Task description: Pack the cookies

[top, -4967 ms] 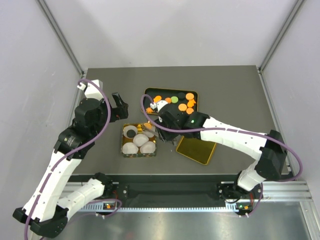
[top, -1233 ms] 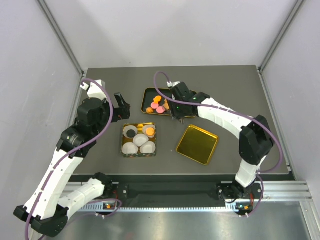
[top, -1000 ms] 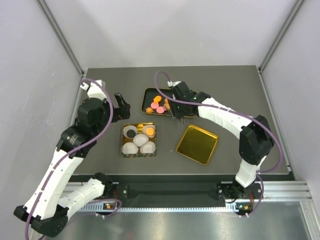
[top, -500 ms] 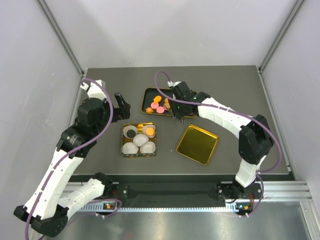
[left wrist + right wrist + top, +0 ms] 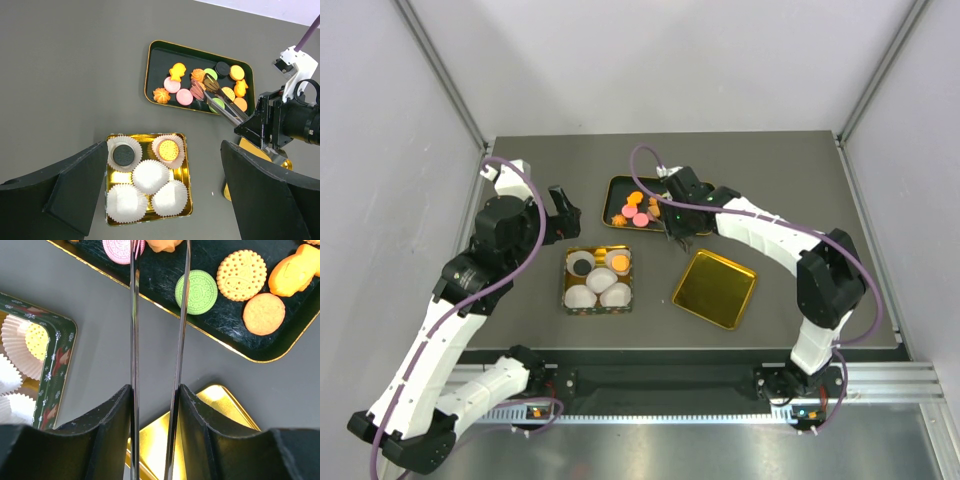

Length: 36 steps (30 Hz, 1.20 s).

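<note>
The cookies (image 5: 200, 82) lie in a black tray (image 5: 610, 185): mostly orange, some pink, green and dark. My right gripper (image 5: 155, 405) is shut on metal tongs (image 5: 134, 315), whose arms reach over the tray beside a pink cookie (image 5: 120, 247) and a green cookie (image 5: 196, 292). Their tips run off the frame, so I cannot tell whether they hold anything. A gold tin (image 5: 145, 177) holds white paper cups. One has a dark cookie (image 5: 123, 155), one an orange cookie (image 5: 168, 149). My left gripper (image 5: 165, 200) is open and empty above the tin.
A gold lid (image 5: 714, 288) lies upturned right of the tin, below the tray. In the top view the right arm (image 5: 760, 225) stretches across the table's middle to the tray. The left gripper (image 5: 560, 212) hovers left of the tray.
Five seconds ago the right gripper was at the tin; it has since swung back over the cookie tray. Over the last second it barely moves. The left arm is still.
</note>
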Tool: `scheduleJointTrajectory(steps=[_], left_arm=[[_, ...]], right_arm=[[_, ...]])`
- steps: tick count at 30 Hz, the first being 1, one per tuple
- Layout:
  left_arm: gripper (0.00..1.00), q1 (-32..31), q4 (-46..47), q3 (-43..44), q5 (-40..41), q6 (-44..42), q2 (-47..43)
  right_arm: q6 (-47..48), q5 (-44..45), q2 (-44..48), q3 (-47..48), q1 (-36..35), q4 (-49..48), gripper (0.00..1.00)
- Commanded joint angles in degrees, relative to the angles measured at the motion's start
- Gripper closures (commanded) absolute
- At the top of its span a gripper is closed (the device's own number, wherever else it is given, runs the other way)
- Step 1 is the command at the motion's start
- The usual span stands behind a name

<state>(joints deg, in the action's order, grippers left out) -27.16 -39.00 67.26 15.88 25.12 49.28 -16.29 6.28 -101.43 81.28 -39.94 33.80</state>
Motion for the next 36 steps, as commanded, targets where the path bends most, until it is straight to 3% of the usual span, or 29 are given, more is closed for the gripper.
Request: scheduleJointTrajectory(steps=[1,17,26,36], left_arm=[[0.01,0.09,2.53,0.32,-0.41,0.10,-0.32],[0.01,0.09,2.44,0.15,-0.50,0.28,-0.67],[0.01,0.09,2.27,0.24,-0.41,0.19,-0.76],[0.01,0.09,2.53,0.32,-0.41,0.19,-0.85]], right_arm=[[-0.41,0.48,2.02,0.02,1.10,-2.25,0.59],[-0.58,0.04,2.38,-0.33,1.36,-2.43,0.56],[-0.58,-1.19,2.72,-0.33,1.45,-2.69,0.66],[-0.41,-0.66,7.03,0.81,1.54,-1.90,0.67]])
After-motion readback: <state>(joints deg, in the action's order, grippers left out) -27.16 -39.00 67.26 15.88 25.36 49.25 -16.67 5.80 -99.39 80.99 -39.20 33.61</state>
